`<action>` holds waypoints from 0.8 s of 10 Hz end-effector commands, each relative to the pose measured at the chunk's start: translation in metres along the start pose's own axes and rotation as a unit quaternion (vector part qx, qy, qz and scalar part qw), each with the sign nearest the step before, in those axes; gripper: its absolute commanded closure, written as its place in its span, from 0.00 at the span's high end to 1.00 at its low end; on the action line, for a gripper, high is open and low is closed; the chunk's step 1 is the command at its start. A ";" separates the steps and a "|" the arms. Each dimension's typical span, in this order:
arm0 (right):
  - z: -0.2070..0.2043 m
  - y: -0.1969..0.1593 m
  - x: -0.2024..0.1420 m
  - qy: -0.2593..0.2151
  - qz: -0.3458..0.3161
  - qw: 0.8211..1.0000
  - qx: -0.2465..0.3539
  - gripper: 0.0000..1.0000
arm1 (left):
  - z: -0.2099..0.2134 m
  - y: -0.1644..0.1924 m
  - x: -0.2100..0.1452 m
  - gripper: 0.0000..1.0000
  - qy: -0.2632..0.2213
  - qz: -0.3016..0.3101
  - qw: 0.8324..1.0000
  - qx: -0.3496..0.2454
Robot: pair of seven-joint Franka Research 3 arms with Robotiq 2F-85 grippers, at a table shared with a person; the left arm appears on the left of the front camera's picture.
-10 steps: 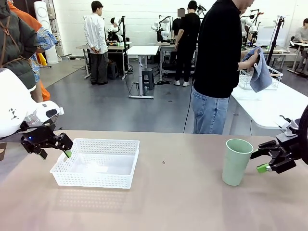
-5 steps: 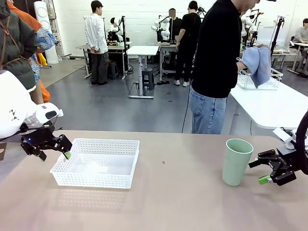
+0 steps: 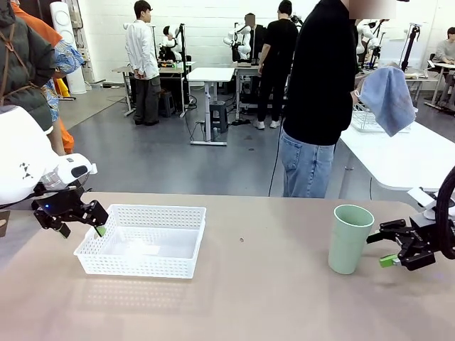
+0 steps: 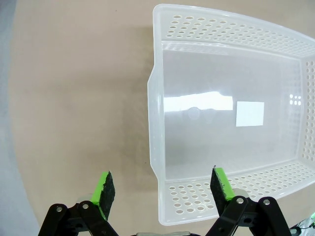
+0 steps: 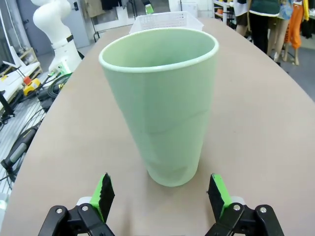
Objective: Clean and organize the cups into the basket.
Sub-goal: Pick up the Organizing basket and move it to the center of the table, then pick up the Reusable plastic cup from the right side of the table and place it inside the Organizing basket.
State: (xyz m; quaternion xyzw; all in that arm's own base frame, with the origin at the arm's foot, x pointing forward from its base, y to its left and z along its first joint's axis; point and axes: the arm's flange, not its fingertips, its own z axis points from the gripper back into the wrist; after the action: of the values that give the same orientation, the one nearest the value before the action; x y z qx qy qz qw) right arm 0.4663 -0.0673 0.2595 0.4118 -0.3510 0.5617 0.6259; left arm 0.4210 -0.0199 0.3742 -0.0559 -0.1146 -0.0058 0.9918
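mint cup (image 3: 350, 239): stands upright, mouth up, on the right part of the table (image 3: 249, 298), well apart from the basket; upright, its tapered side is free for a sideways grasp.
right gripper (image 3: 379, 250): jaws apart and holding nothing, low beside the cup without touching it; the right wrist view has the cup centred between the pads, so it looks lined up to close on it.
basket (image 3: 138, 264): on the table's left part, no cup in it, open top ready to receive.
left gripper (image 3: 82, 229): jaws apart, holding nothing, hovering at the basket's left end; probably waiting or ready to steady it.
person: at the far side, holding up a blue cloth (image 3: 389, 96), likely for wiping.
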 end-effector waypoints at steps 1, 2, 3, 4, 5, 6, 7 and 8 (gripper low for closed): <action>-0.012 -0.016 -0.005 -0.022 0.002 1.000 0.014 1.00 | -0.011 -0.008 0.007 1.00 0.012 -0.002 1.000 0.024; -0.015 -0.018 -0.006 -0.023 0.001 1.000 0.018 1.00 | -0.017 -0.013 0.008 1.00 0.022 -0.006 0.999 0.031; -0.016 -0.020 -0.007 -0.025 0.000 0.999 0.020 1.00 | -0.021 -0.018 0.007 1.00 0.029 -0.011 0.999 0.036; -0.016 -0.020 -0.006 -0.028 0.000 0.999 0.021 1.00 | -0.024 -0.021 0.007 1.00 0.033 -0.015 0.998 0.042; -0.017 -0.021 -0.006 -0.030 0.001 0.999 0.024 1.00 | -0.027 -0.023 0.007 1.00 0.036 -0.016 0.998 0.045; -0.018 -0.022 -0.005 -0.032 0.002 0.999 0.026 1.00 | -0.030 -0.025 0.007 1.00 0.041 -0.019 0.998 0.049; -0.020 -0.024 -0.005 -0.034 0.002 0.999 0.029 1.00 | -0.033 -0.026 0.008 1.00 0.043 -0.019 0.997 0.052; -0.024 -0.025 -0.003 -0.035 0.001 0.999 0.030 1.00 | -0.036 -0.027 0.008 1.00 0.047 -0.021 0.997 0.056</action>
State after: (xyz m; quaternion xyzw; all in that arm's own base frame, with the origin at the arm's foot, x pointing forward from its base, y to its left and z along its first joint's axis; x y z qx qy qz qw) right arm 0.4825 -0.0536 0.2460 0.4446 -0.3442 0.5647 0.6041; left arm 0.4305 -0.0439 0.3447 -0.0149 -0.0768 -0.0322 0.9964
